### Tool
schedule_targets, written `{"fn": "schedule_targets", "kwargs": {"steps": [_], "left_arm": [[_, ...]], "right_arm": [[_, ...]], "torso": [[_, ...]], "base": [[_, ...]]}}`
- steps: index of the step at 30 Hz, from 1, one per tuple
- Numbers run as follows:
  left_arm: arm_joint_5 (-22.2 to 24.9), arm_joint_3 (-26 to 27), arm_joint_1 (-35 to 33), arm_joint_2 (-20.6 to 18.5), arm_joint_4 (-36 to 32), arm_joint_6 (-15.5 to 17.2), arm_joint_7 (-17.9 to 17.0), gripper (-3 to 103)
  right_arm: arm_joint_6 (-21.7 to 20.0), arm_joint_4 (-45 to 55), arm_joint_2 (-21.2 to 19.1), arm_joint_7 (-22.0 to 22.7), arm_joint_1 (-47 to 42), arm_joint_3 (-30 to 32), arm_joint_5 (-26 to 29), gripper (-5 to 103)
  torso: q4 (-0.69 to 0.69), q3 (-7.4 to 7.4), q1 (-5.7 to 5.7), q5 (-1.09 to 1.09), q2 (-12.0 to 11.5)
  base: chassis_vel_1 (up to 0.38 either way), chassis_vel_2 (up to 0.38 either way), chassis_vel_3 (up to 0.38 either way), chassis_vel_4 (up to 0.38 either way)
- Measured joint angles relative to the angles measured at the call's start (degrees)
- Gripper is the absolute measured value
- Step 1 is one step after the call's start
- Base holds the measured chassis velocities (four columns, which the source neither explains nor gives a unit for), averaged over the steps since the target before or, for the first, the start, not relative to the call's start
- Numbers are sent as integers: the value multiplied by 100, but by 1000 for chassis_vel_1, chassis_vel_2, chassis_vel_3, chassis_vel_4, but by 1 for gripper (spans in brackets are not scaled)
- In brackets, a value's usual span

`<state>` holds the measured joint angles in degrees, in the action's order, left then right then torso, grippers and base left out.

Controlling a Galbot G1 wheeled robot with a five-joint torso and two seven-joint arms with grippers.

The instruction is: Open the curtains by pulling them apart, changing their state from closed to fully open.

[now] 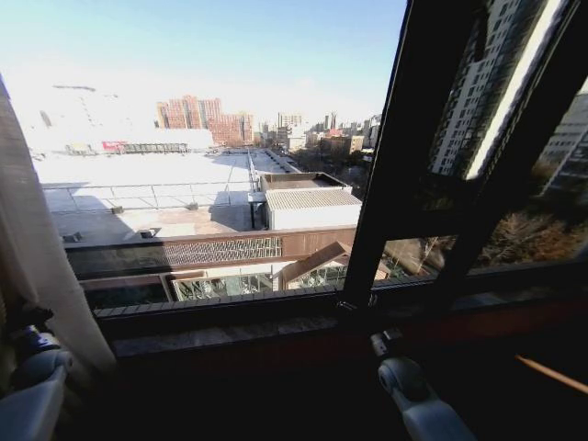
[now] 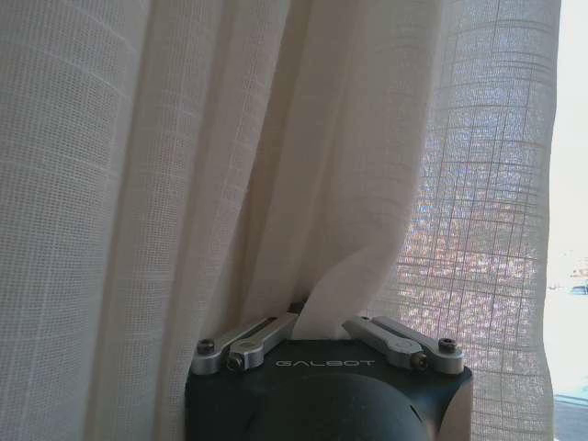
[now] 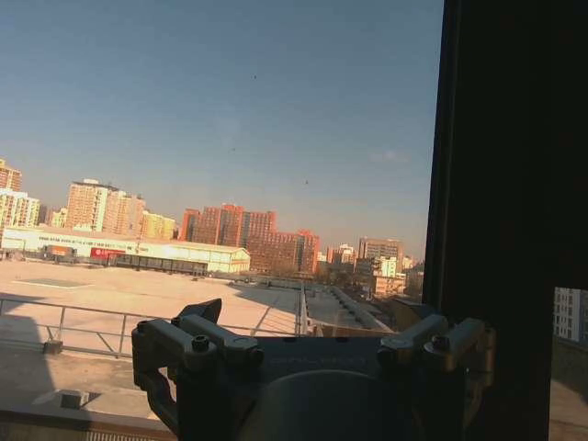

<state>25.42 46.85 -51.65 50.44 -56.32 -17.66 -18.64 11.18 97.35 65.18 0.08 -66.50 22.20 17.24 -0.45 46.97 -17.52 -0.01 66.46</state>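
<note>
Nearest, in the left wrist view, the left end effector (image 2: 322, 323) has its fingers closed on a fold of the curtains (image 2: 230, 165); the sheer cream cloth runs up from between the two metal finger links and hangs in gathered pleats around it. In the head view the same fabric is bunched at the far left edge of the window (image 1: 28, 239), just above the left arm. The right end effector (image 3: 312, 344) is held low before the glass with its fingers spread apart and nothing between them; in the head view its arm rises from the bottom right, close under the window sill (image 1: 230, 326). Beyond it the dark window frame (image 1: 395, 165) stands bare, and the city rooftops (image 1: 184, 184) show plainly through the pane. By my reading the job is nearly done: the glass ahead is uncovered, and what remains is perhaps drawing the left panel a little farther aside and letting go
</note>
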Motion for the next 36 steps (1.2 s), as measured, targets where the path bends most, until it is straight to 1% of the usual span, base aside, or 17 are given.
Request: {"fn": "schedule_targets", "kwargs": {"steps": [13,16,20,21,23,24,25,26,27,28,29,31,32,33,34,35,36], "left_arm": [[-154,104,46,-63,334,-5,-197,0],[-164,111,-22,-25,204,-9,-198,0],[-278,176,-254,161,-267,43,-173,0],[-278,176,-254,161,-267,43,-173,0],[-491,317,-602,337,-782,109,72,10],[-567,379,-776,420,-1013,119,180,10],[-567,379,-776,420,-1013,119,180,10],[-616,461,-1043,558,-1339,115,379,21],[-608,509,-1251,658,-1573,102,553,21],[-608,509,-1251,658,-1573,102,553,21],[-572,535,-1419,738,-1764,65,722,26],[-238,573,-1848,999,-2324,-37,1191,37],[-76,546,-1952,1071,-2492,-27,1327,43],[84,501,-2026,1126,-2640,23,1448,43],[84,501,-2026,1126,-2640,23,1448,43],[240,447,-2068,1182,-2770,83,1545,48],[477,333,-2126,1264,-2986,174,1739,53]], "right_arm": [[0,0,0,0,0,0,0,100],[0,0,0,0,0,0,0,100],[0,0,0,0,0,0,0,100],[0,0,0,0,0,0,0,100],[0,0,0,0,0,1,0,100],[0,0,0,0,0,0,0,100],[0,0,0,0,0,0,0,100],[0,0,0,0,0,0,0,100],[0,0,0,0,0,0,0,100],[0,0,0,0,0,0,0,100],[0,0,0,0,0,0,0,100],[0,0,0,0,0,0,0,100],[0,0,0,0,0,0,0,100],[0,0,0,0,0,0,0,100],[0,0,0,0,0,0,0,100],[0,0,0,0,0,1,0,100],[0,0,0,0,0,0,0,100]], "torso": [[1,0,0,1,0],[3,0,0,1,0],[0,0,0,1,0],[0,0,0,1,0],[-1,0,0,1,0],[0,0,0,2,0],[0,0,0,2,0],[1,0,0,3,0],[1,0,0,2,0],[1,0,0,2,0],[2,0,0,-1,0],[2,0,1,3,0],[3,0,1,2,0],[3,0,1,0,0],[3,0,1,0,0],[2,0,1,2,0],[0,0,1,2,0]], "base": [[0,0,0,0],[0,0,0,0],[0,0,0,0],[0,0,0,0],[0,0,0,0],[0,0,0,0],[0,0,0,0],[0,0,0,0],[0,0,0,0],[0,0,0,0],[0,0,0,0],[0,0,0,0],[0,0,0,0],[0,0,0,0],[0,0,0,0],[0,0,0,0],[0,0,0,0]]}}
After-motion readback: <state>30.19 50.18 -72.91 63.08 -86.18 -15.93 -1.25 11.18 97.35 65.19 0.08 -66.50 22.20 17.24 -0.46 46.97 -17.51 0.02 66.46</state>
